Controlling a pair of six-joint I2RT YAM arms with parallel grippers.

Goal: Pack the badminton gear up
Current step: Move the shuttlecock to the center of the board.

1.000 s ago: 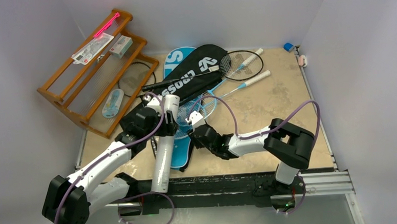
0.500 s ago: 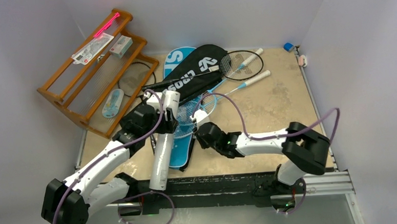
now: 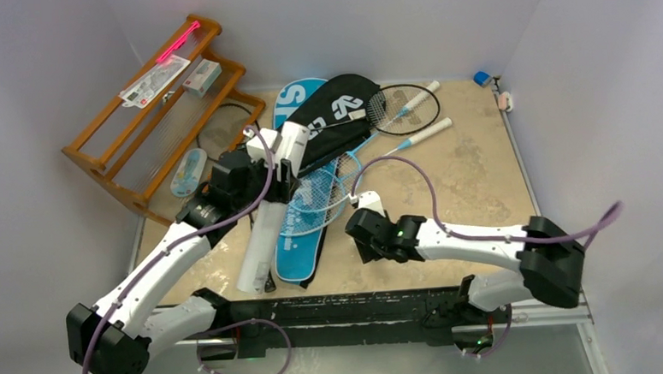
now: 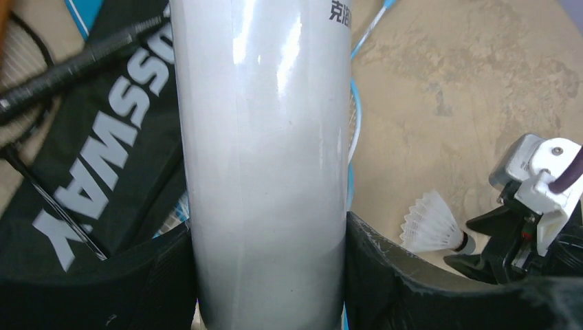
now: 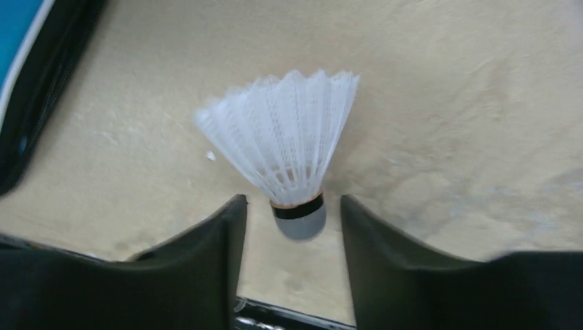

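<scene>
Shuttlecock loading appeared to be in hand: the left tool (image 3: 278, 174) clamped the long white cylindrical tube (image 3: 258, 246), slanted over the blue racket-shaped cover (image 3: 302, 255) left of centre on the beige table (image 3: 464, 171). The right tool (image 5: 290, 203) stood open astride the cork of a small white shuttlecock (image 5: 289, 148) lying toward the near edge. The likely next move was to close on the cork, lift, and carry it to the tube's mouth.

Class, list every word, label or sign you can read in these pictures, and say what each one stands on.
"SSWAY": black cover, upside down in the left wrist view, its start hidden behind the white tube.
"S": blue cover, the rest covered.
Chinese characters on the white tube: cut off at the frame edge, unreadable.
Print on the packets on the wooden rack: too small to read.
</scene>
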